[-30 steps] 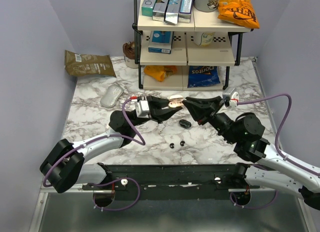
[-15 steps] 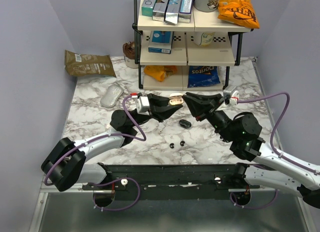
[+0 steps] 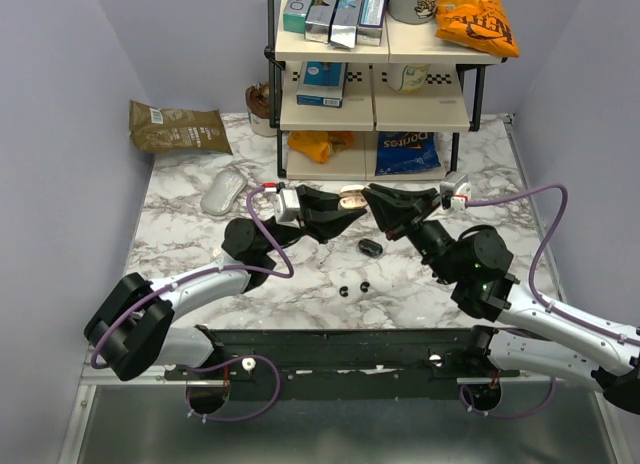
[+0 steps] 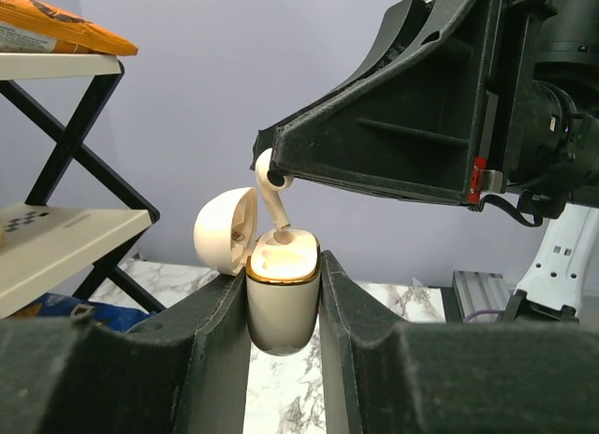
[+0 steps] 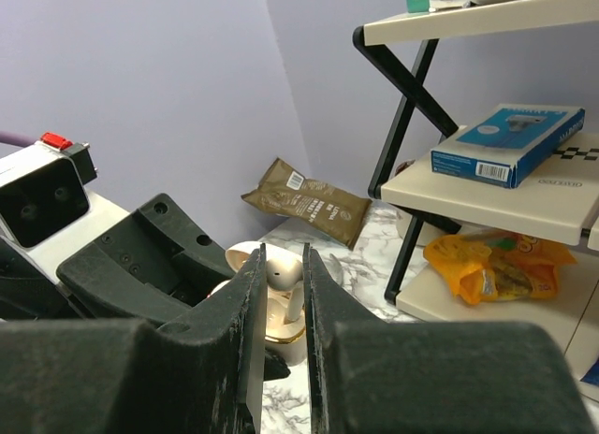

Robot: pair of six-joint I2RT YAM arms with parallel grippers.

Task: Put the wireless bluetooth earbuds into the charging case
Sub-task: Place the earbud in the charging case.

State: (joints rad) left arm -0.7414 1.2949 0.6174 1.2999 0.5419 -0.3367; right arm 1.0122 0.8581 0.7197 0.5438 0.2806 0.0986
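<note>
The left gripper (image 4: pixel 281 294) clamps the lower body of the cream charging case (image 4: pixel 281 312) and holds it upright in the air, its lid (image 4: pixel 225 230) hinged open to the left of the fingers. Right above the case's open mouth stands the cream earbud (image 4: pixel 275 208), its stem nearly upright, tip down, touching or just entering a socket; I cannot tell whether it is seated. The right gripper (image 5: pixel 281 266), reaching in from the right, is narrowed to a pinch on the earbud's head, so this arm does the placing. The move ahead looks like a short push down along the stem, and nothing stands between. Well below both grippers, on the marble table (image 3: pixel 190 249), lie a black oval pod (image 3: pixel 370 247) and two tiny black buds (image 3: pixel 343 289), untouched; a shelf rack (image 3: pixel 372 104) stands beyond the fingertips
</note>
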